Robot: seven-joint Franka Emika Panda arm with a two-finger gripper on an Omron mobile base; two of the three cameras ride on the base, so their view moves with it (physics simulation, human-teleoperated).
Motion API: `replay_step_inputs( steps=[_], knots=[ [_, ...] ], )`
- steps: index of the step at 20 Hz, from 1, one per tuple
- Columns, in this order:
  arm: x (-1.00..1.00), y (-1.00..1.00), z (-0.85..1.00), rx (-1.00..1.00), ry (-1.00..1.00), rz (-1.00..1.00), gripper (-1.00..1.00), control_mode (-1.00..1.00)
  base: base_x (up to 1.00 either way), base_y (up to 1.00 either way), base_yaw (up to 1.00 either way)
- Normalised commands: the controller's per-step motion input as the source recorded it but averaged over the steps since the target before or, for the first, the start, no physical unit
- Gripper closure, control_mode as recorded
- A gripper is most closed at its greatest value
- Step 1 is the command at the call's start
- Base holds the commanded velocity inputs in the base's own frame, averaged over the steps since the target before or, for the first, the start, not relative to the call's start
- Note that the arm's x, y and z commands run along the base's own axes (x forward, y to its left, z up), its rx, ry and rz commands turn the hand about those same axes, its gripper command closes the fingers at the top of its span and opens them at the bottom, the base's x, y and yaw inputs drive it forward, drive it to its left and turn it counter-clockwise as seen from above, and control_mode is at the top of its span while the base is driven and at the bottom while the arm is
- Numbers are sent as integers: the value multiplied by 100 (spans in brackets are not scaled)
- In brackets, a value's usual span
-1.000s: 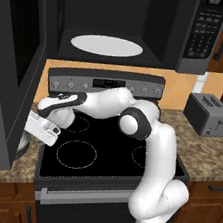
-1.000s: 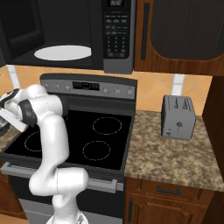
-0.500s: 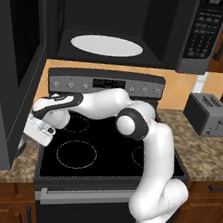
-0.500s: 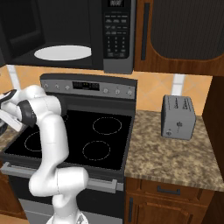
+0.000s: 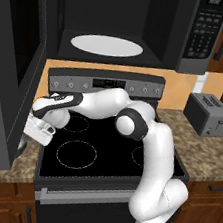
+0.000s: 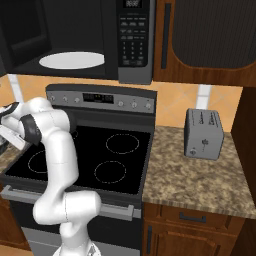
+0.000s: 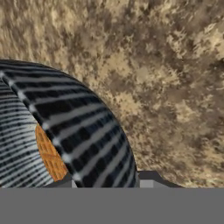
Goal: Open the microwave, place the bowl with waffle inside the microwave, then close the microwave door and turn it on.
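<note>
A: Although lowered right onto the rim of the round blue-grey and white streaked bowl (image 7: 78, 127), impossible to call the white two-finger hand (image 5: 38, 132) clamped or apart from here.

B: Agreed, cannot tell. And the bowl's place?

A: Resting on the speckled brown granite surface (image 7: 166, 65), left of the black glass stovetop (image 5: 104, 142), tucked low beside the swung-open wide black-glass microwave door (image 5: 14, 63). Small golden-brown gridded waffle (image 7: 48, 157) lying inside, close to the bowl's wall.

B: So, opening already done, judging by the gaping dark grey over-range microwave (image 5: 121, 24) and its bare white round turntable (image 5: 107, 45). Step in hand: taking hold of the bowl.

A: Next, probably: get a firm pinch on the rim, lift level to keep the waffle from sliding, clear the door's edge, then carry up and right onto the turntable.

B: Worth minding that door, hanging just beside the hand. Closing and switching on only after that.
</note>
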Motion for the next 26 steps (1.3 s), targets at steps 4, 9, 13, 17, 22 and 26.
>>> replay_step_inputs(
  steps=[4, 9, 13, 17, 22, 26],
  knots=[
    [-1, 0, 0, 0, 0, 0, 100, -100, 0, 0, 0],
    [-36, -11, 22, 0, -2, 0, 100, -100, 0, 0, 0],
    [-49, -59, 41, 0, -5, 0, 100, -100, 0, 0, 0],
    [-41, -76, 18, 0, -6, 0, 100, -100, 0, 0, 0],
    [-53, -59, 23, 0, -10, 0, 100, -100, 0, 0, 0],
    [-64, -64, 40, 0, -15, 0, 100, -100, 0, 0, 0]
  ],
)
